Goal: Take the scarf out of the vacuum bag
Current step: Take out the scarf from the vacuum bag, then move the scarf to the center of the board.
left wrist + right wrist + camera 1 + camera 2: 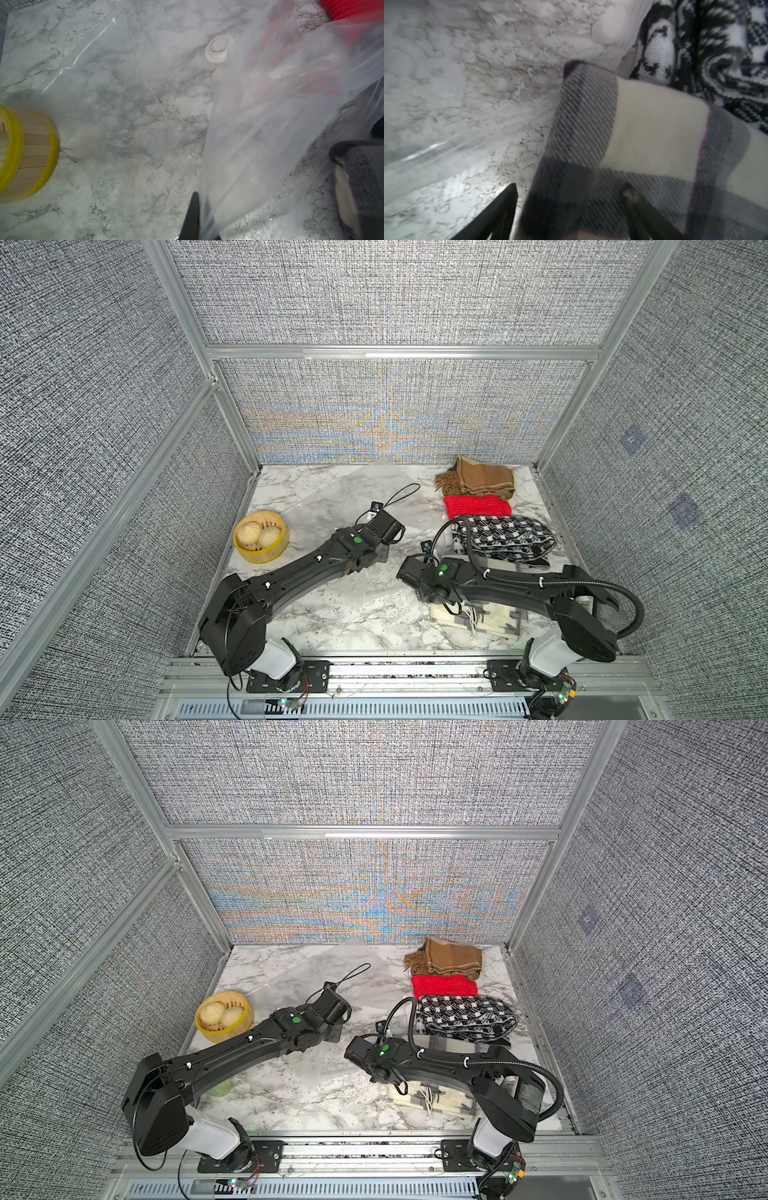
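Pinching clear, crinkly vacuum bag [145, 93] in closed left hand [199, 220], valve [219, 48] up, long axis pointing at plaid scarf [654, 124], right hand [570, 187] there still open, closing.

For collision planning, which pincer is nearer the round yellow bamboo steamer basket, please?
Left. The left pincer is at centre, apart from the steamer basket; the right pincer lies beyond it.

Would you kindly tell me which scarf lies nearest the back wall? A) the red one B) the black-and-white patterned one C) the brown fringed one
C: in both top views the brown fringed scarf lies closest to the back wall, with the red scarf in front of it.
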You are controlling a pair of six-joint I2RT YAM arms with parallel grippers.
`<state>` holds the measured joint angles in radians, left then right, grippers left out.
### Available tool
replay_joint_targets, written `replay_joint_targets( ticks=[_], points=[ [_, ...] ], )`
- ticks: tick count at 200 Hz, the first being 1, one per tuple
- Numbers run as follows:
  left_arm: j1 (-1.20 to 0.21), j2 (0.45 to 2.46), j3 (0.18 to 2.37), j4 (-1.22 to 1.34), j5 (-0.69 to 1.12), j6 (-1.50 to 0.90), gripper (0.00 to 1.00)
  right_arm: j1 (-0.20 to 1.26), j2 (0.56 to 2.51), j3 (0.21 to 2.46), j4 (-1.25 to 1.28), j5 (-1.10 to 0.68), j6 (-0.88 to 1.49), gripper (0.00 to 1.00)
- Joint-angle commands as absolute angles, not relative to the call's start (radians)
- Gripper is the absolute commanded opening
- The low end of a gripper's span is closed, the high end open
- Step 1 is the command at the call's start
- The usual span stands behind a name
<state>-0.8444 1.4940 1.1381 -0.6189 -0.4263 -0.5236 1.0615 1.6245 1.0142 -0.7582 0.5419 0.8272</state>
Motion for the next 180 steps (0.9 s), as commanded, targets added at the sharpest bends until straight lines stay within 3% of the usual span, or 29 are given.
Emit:
replay_joint_targets(
  ticks=[1, 30, 80, 180],
  points=[
    [-0.845, 1.485, 1.134, -0.621, -0.431, -0.522, 0.00, 1.081, 1.625, 0.954, -0.835, 0.551, 0.927, 0.77],
    [-0.844, 1.487, 1.135, -0.620, -0.425, -0.525, 0.00, 1.088, 1.613, 0.885, -0.810, 0.470, 0.938, 0.70],
    [-0.844, 1.478, 1.133, -0.620, -0.425, -0.525, 0.00, 1.084, 1.544, 0.786, -0.861, 0.448, 0.997, 0.66],
    [-0.844, 1.473, 1.131, -0.617, -0.417, -0.528, 0.00, 0.958, 1.416, 0.667, -0.839, 0.397, 0.904, 0.66]
  ],
)
